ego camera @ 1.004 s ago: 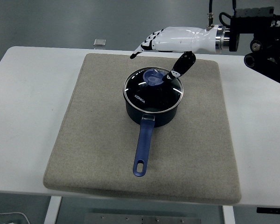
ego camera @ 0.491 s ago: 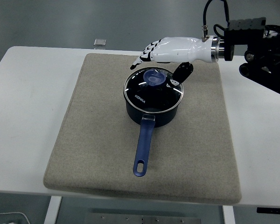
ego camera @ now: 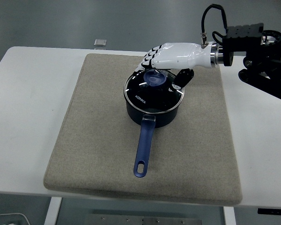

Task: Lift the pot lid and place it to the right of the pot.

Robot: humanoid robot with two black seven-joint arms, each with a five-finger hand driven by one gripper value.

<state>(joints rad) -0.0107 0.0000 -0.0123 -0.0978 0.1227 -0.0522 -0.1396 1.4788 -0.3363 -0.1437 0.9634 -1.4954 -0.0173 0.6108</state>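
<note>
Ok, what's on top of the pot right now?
The glass lid sits on the pot, its blue knob partly showing. The right hand is over the knob; contact is hidden. The pot's contents can't be made out through the dark glass.

Setting: robot test lab, staged bench rather than a working kitchen.
Work surface: plain white table on a metal leg frame, bare grey floor beyond the far edge.
Staging: grey felt-like mat laid square on the table, with one blue saucepan on it, no stove or sink around it.
Hardware: black arm with exposed cabling, ending in a white right hand.
Other: small grey block at the table's far edge.
</note>
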